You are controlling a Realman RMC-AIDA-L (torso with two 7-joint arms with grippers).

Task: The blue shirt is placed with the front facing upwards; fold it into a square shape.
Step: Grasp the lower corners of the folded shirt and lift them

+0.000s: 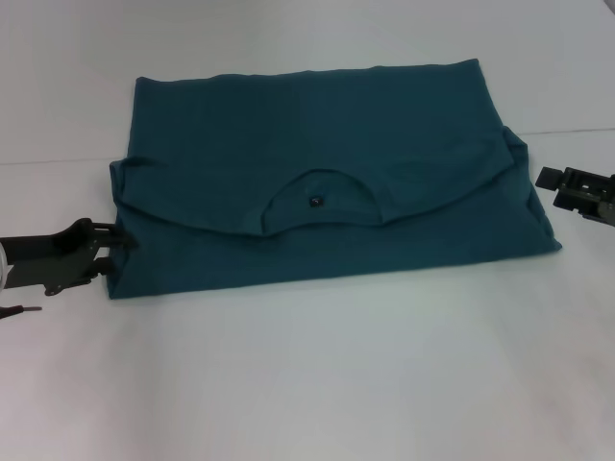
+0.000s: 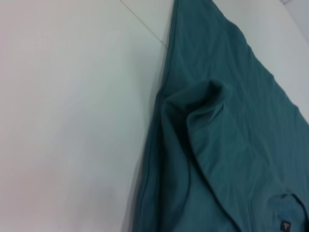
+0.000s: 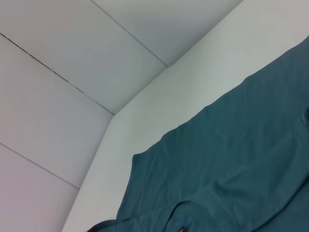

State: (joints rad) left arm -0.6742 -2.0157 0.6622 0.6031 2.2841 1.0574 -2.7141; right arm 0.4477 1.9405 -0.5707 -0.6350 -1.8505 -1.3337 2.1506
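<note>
Lying folded, blue shirt [image 1: 327, 182] (left gripper [image 1: 117, 252] touching)

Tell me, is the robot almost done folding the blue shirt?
Partly. The blue shirt is already folded over once: it lies as a wide rectangle on the white table, with the neckline showing in the middle. The left gripper sits at the shirt's left edge; the right gripper waits just off the right edge. The sides still need folding in to make a square.
</note>
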